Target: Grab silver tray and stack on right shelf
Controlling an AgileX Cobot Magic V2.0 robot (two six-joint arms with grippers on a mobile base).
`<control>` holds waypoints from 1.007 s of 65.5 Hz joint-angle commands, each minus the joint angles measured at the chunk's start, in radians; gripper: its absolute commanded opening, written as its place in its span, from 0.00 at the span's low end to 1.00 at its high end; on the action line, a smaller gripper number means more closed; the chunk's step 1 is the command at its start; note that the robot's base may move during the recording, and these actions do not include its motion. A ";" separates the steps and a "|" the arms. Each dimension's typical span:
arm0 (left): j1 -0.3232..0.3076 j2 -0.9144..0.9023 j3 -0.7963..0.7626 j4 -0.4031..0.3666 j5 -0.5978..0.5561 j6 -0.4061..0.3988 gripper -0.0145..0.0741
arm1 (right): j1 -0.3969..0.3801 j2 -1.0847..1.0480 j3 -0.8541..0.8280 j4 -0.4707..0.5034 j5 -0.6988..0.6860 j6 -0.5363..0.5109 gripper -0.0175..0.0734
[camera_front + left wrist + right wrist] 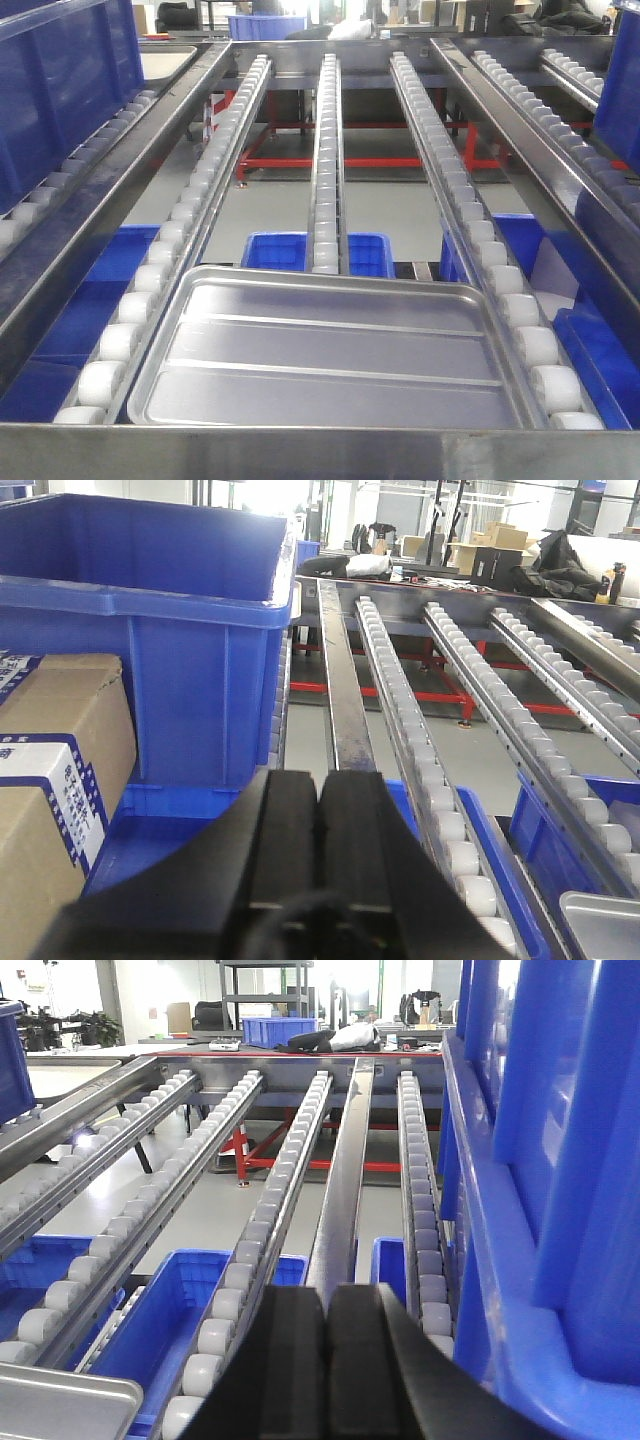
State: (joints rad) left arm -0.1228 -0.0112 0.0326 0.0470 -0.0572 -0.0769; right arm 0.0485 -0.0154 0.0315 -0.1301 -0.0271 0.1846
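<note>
Silver and shiny, the shallow rectangular metal tray, with rounded corners and two long raised ribs across its floor, lies flat at the low end of the steel-framed sloping roller shelf. Its near rim sits just behind the flat steel front lip. The tray rests between the left rail of white rollers and the right rail of white rollers, and covers the bottom of the middle rail. Small blue plastic bins show below, through the gaps between the rails.

From the left wrist, the left end effector has its black fingers pressed together with nothing between them. A tall blue plastic crate and a brown cardboard box stand to its left, and one tray corner shows at the lower right.

From the right wrist, the right end effector is likewise closed and holds nothing. A blue plastic wall rises close on its right. Neither end effector touches the tray.
</note>
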 commanded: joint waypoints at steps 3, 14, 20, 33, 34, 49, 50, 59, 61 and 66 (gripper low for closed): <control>-0.005 -0.010 0.023 -0.002 -0.097 -0.002 0.06 | -0.005 -0.014 -0.002 0.004 -0.086 -0.005 0.25; -0.005 -0.010 0.020 0.011 -0.096 -0.002 0.06 | -0.005 -0.014 -0.002 0.004 -0.159 -0.005 0.25; -0.007 -0.001 -0.005 0.111 -0.077 -0.002 0.06 | 0.000 -0.002 -0.030 -0.001 -0.142 -0.004 0.25; -0.007 0.123 -0.102 0.342 -0.079 -0.057 0.06 | 0.013 0.150 -0.113 -0.041 -0.071 -0.009 0.25; -0.007 0.145 -0.112 0.342 -0.079 -0.065 0.06 | 0.014 0.170 -0.119 -0.059 -0.071 -0.011 0.25; -0.032 0.470 -0.256 0.342 -0.150 -0.075 0.06 | 0.086 0.460 -0.240 -0.384 -0.103 -0.012 0.25; -0.038 0.491 -0.265 0.342 -0.150 -0.075 0.06 | 0.092 0.479 -0.245 -0.386 -0.108 -0.012 0.25; -0.159 0.704 -0.367 0.367 -0.148 -0.075 0.06 | 0.166 0.683 -0.307 -0.386 -0.140 -0.012 0.25; -0.197 0.748 -0.388 0.367 -0.148 -0.075 0.06 | 0.185 0.726 -0.322 -0.386 -0.144 -0.012 0.25; -0.293 0.845 -0.432 0.367 -0.151 -0.075 0.06 | 0.232 0.816 -0.360 -0.384 -0.167 0.011 0.25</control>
State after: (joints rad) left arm -0.3428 0.7692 -0.3326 0.4115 -0.1207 -0.1432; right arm 0.2490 0.7385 -0.2643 -0.5033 -0.0902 0.1826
